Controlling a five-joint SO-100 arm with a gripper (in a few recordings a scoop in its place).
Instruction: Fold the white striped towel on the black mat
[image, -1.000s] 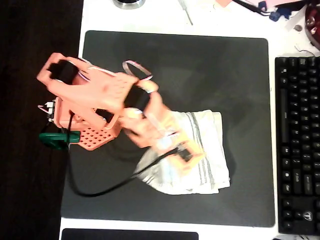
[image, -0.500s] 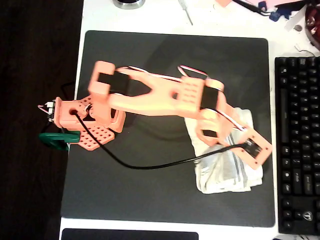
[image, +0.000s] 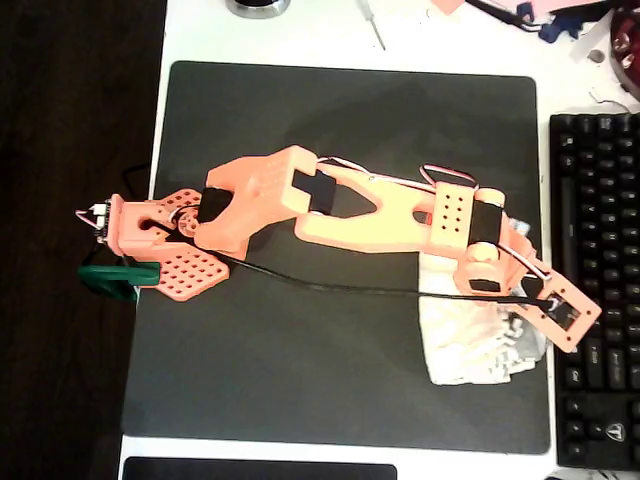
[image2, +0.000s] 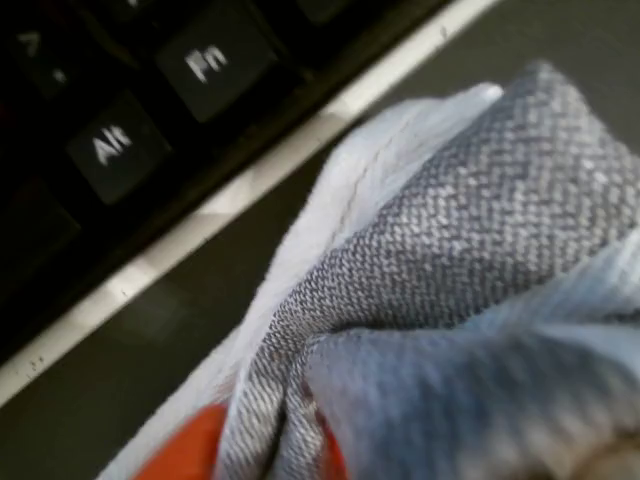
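Pinching the white striped towel (image: 470, 345) in the gripper (image2: 285, 440), now dragged rightward to the black mat (image: 300, 380) edge beside the keyboard (image: 600, 250); open mat left.

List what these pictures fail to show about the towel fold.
- Overhead view: the orange arm covers the upper part of the thin white striped cloth towel.
- Wrist view: cloth bunches over the orange gripper, hiding its fingertips.
- Wrist view: the towel's bottom-right is blurred, cropped by the edge.
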